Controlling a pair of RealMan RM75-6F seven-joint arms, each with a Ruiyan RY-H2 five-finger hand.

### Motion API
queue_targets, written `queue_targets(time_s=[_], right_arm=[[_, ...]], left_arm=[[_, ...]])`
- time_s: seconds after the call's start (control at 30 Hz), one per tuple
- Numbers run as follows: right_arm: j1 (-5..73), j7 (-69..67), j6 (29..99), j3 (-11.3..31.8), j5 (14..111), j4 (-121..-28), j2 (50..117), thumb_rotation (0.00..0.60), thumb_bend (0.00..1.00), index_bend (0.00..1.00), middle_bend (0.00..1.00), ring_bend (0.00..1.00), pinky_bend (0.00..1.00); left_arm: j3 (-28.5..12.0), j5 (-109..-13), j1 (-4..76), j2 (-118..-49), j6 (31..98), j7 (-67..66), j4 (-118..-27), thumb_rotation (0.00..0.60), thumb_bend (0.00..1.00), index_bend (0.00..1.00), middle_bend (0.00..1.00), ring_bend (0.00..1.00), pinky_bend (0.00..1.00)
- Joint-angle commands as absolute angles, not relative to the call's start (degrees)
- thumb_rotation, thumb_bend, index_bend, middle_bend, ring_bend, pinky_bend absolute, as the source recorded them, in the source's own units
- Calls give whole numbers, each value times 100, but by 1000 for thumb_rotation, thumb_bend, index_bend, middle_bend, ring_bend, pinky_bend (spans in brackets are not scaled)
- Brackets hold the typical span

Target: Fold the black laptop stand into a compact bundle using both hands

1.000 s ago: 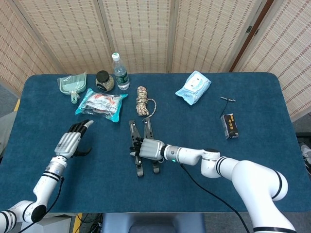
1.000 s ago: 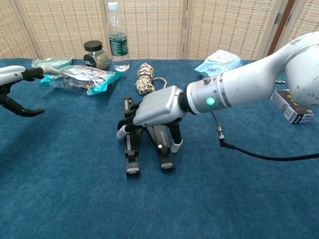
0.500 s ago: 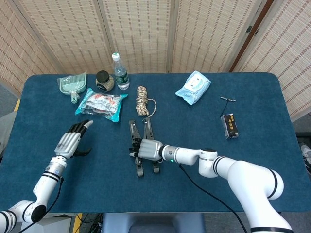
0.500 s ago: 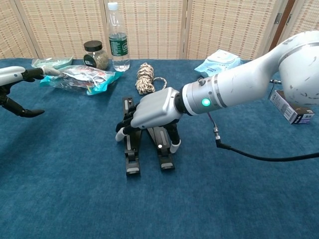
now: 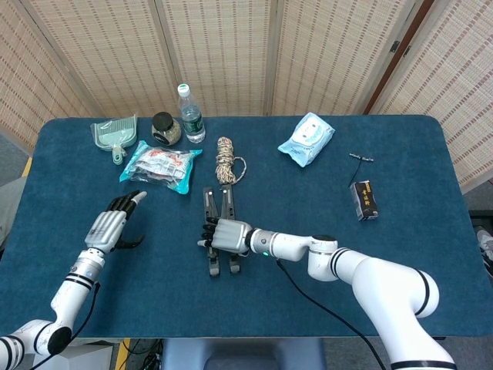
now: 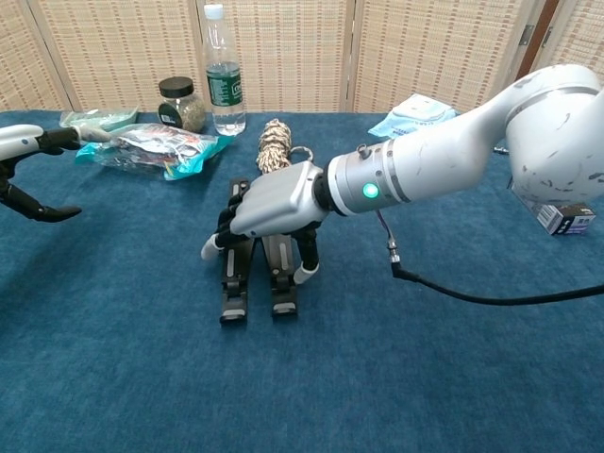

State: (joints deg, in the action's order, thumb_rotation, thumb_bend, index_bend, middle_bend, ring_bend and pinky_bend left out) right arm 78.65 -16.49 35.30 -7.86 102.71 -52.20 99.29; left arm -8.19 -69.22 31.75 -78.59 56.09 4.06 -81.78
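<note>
stand: black laptop stand lies flat on the blue table, just in front of the rope coil, two long arms nearly parallel and close together, feet toward the robot
handling: probably light, rigid bars on hinges; won't flex, so it should pivot only at the joints; smooth hard finish looks likely to slide on the cloth when pushed sideways
grip point: best guess is the outer sides of the two bars mid-length, squeezing them toward each other; lower ends show small raised lips, poor place to hold
right hand: right hand sits over the middle of the stand, fingers curled down on both sides of the bars, pale fingertips touching beside them; looks like it clasps the bars together
left hand: left hand well apart to the left, above the table, fingers spread, holding nothing
materials: stand matte black metal or plastic, can't tell which; table cover a dark blue felt-like cloth; rope braided, beige
other: clear water bottle, jar with dark lid, crinkly snack pack, green dustpan, wet-wipe pack, small dark box
</note>
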Motion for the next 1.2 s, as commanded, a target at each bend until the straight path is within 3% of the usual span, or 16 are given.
queue_targets(time_s=[0.03,0.17,0.3,0.53,0.63,0.73,0.83,1.0,1.2], right_arm=[[7841,-1690,3670,-811,10309,-5095,10020,600,172,63,315,0,0],[7792,-1788,3864,-846,10348,-4902,10152,600,191,142,418,15,0],[7712,-1893,4142,-869,10392,-4689,10271,600,212,210,523,102,3],[7653,-2036,4350,-929,10439,-4495,10354,600,218,246,586,178,27],[7663,-2071,4302,-912,10391,-4594,10315,600,218,221,433,124,27],[7661,-1918,4177,-806,10250,-4815,10229,600,217,51,171,10,29],[7632,-1590,3970,-635,10009,-5216,10060,600,213,0,9,0,16],[7405,-835,3901,-302,9523,-6048,9577,600,211,0,0,0,0],[6685,253,4450,-33,8838,-7197,8683,600,212,0,0,0,0]], left_arm=[[-820,-6932,3167,-7862,5613,423,-8171,600,303,33,0,0,0],[-802,-6959,3150,-7870,5614,442,-8150,600,304,33,0,0,0],[-795,-6978,3134,-7868,5616,468,-8133,600,303,33,0,0,0],[-791,-7006,3122,-7861,5619,473,-8134,600,304,33,0,0,0],[-795,-7021,3120,-7859,5629,466,-8150,600,303,32,0,0,0],[-805,-7028,3122,-7852,5639,452,-8173,600,303,30,0,0,0],[-812,-7034,3123,-7837,5652,427,-8211,600,303,24,0,0,0],[-816,-7044,3131,-7777,5651,363,-8303,600,304,23,0,0,0],[-783,-7064,3039,-7626,5772,299,-8484,600,303,23,0,0,0]])
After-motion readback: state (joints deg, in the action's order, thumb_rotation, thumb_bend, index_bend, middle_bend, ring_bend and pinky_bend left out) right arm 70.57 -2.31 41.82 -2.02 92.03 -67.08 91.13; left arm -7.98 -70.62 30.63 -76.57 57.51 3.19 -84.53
